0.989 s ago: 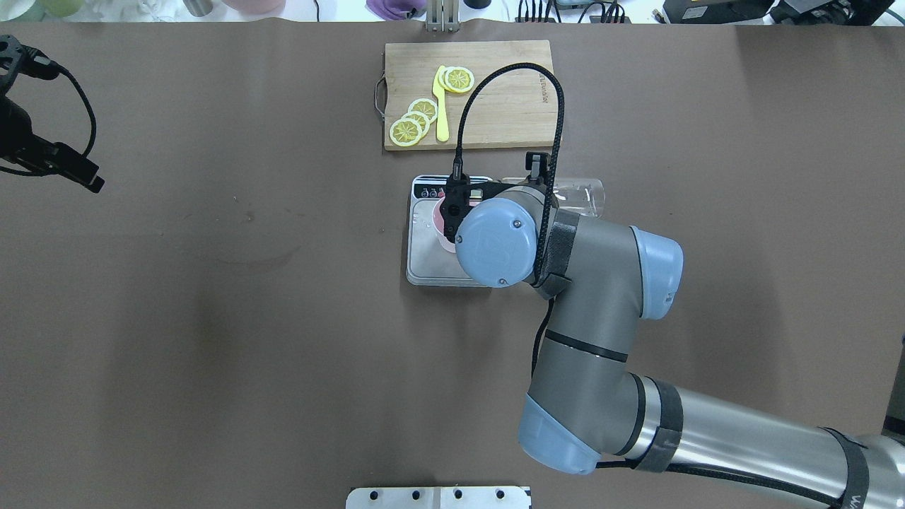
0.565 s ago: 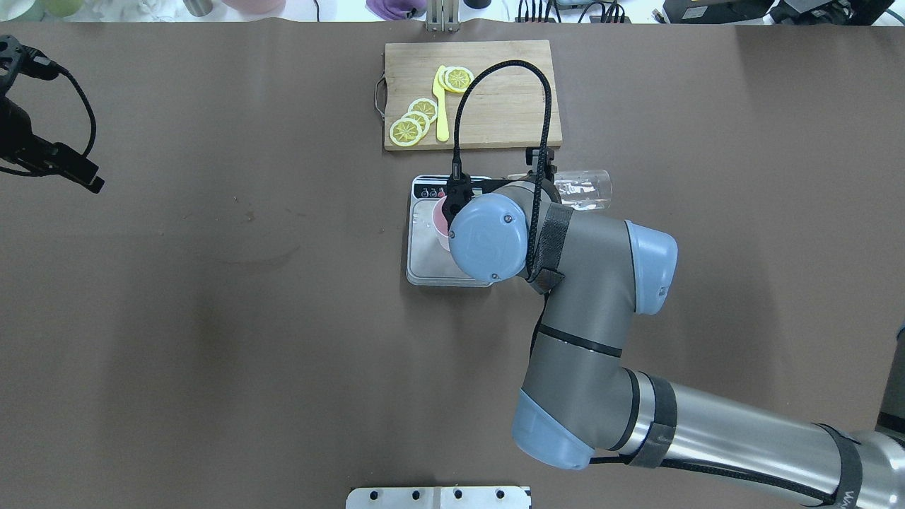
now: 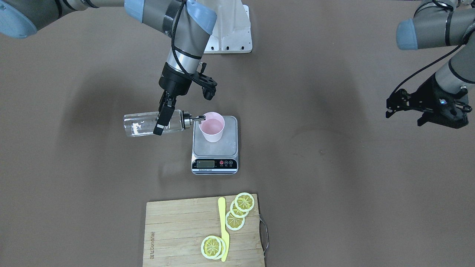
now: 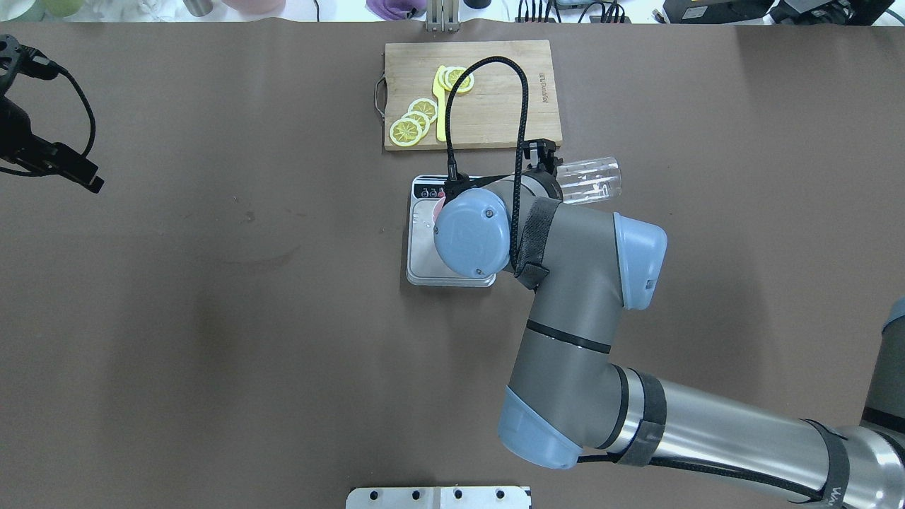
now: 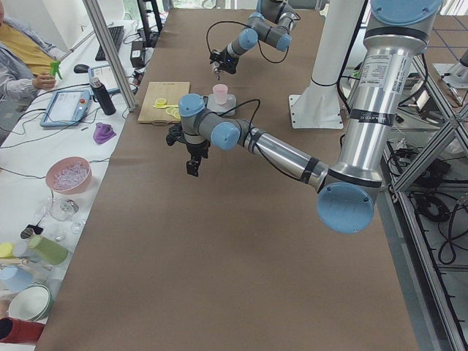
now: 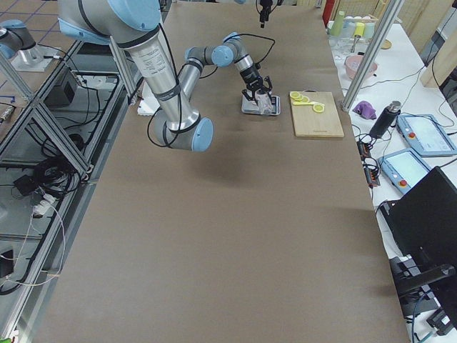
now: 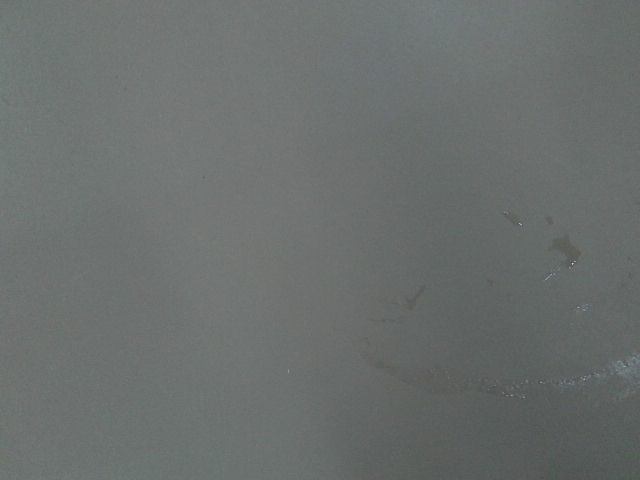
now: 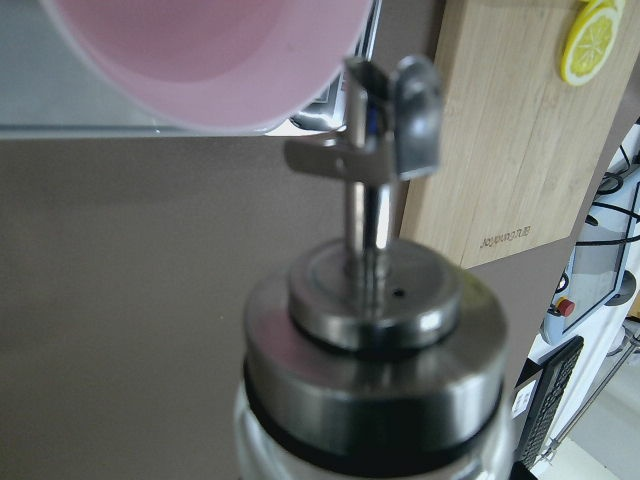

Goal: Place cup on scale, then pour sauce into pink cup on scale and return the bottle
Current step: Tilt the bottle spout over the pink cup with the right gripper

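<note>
The bottle [image 3: 139, 126] is held on its side, almost level, so that its chrome spout [image 8: 385, 110] is brought to the rim of the cup [image 3: 211, 128]. From this the pouring step is judged to be in hand. The cup is stood upright on the scale [image 3: 222, 148], just past the spout end of the bottle that the right pincer [image 3: 161, 124] holds, so that whatever is poured can be weighed. The scale's display strip is turned away from the robot's base.

The right pincer is pressed onto the glass body close to the cap, opened only as wide as the bottle. 1 finger [image 3: 163, 116] is seen lying across the glass, and the other is hidden behind it. Neither the cup nor the scale is touched by the pincer. No stream can be made out at the spout, and whether sauce already lies in the cup cannot be told.

The left pincer [image 4: 83, 173] is hung well apart from all 3 task things, over bare worktop [image 3: 334, 185]. Nothing is seen in its grasp. Whether it is spread or pressed together cannot be told.
</note>
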Motion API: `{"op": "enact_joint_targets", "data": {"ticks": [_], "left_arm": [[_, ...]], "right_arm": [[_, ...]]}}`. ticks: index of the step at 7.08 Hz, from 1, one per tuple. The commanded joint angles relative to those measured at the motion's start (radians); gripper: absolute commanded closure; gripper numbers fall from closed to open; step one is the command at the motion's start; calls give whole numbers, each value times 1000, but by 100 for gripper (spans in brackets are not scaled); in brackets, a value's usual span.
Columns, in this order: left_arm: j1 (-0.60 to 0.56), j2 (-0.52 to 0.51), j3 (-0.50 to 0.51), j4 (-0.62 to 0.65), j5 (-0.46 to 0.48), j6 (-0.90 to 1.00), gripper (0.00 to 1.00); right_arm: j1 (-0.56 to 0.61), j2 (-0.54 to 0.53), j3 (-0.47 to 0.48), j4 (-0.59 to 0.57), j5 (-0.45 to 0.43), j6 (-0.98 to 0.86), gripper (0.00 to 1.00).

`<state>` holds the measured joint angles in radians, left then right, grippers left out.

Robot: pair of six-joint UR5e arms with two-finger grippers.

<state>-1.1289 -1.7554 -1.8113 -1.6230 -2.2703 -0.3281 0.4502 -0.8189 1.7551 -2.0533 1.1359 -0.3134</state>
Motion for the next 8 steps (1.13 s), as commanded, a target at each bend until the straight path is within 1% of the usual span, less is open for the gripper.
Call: {"op": "enact_joint_targets", "data": {"ticks": [1, 2, 8], "left_arm": [[0, 4, -5, 0, 0, 0, 1], [0, 4, -5, 0, 0, 0, 1], [0, 5, -3, 0, 0, -2, 1]], "right_arm": [[-1, 58, -46, -57, -19, -47, 100], [-1, 73, -69, -64, -22, -53, 100], [-1, 76, -60, -132, -88, -150, 100]]}}
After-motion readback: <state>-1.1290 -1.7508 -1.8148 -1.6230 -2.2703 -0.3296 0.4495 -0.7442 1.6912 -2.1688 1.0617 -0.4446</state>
